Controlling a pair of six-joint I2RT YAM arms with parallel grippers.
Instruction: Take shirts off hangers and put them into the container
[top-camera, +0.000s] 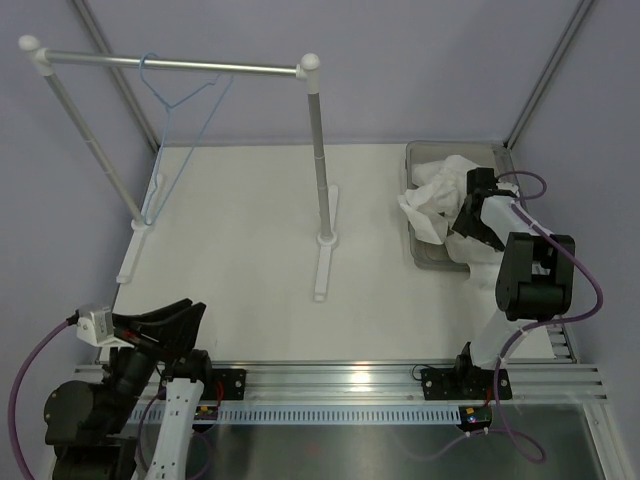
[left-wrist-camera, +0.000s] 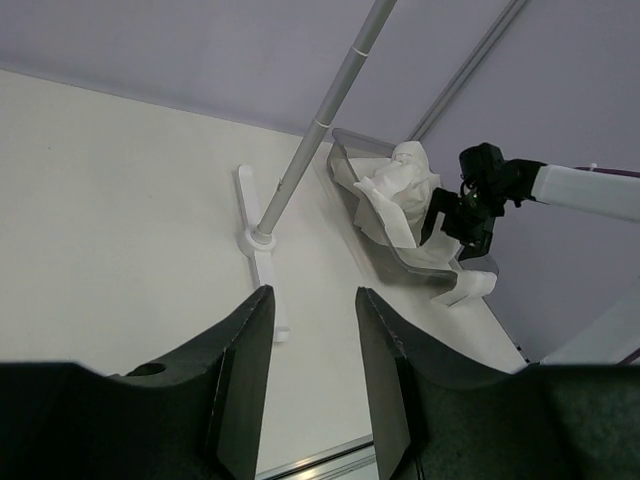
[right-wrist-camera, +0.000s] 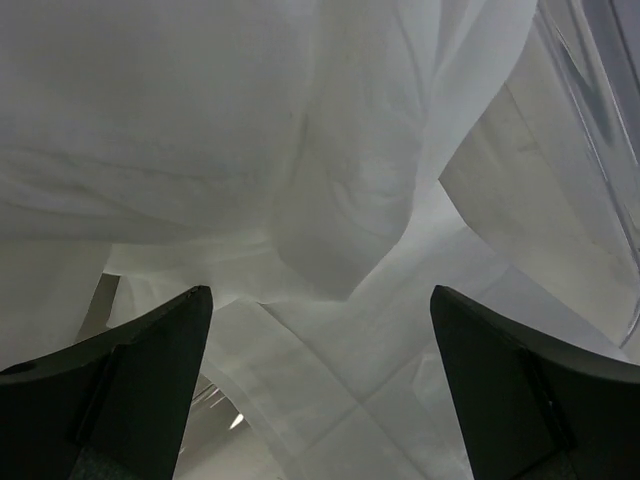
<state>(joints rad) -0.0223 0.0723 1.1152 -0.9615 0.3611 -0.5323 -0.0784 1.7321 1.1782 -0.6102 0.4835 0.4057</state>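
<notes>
Right claw (right-wrist-camera: 318, 295) spread wide, left claw (left-wrist-camera: 313, 292) partly open

The left arm (top-camera: 150, 345) and the right arm (top-camera: 535, 275) are built from chunky black joints and white tube parts. Long purple cables (top-camera: 598, 290) loop off both. The left gripper (left-wrist-camera: 313, 292) has two flat, dark fingers (left-wrist-camera: 245, 380).

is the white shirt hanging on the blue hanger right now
No, the hanger hangs bare on the rail, while the shirt lies bunched in the bin.
</notes>
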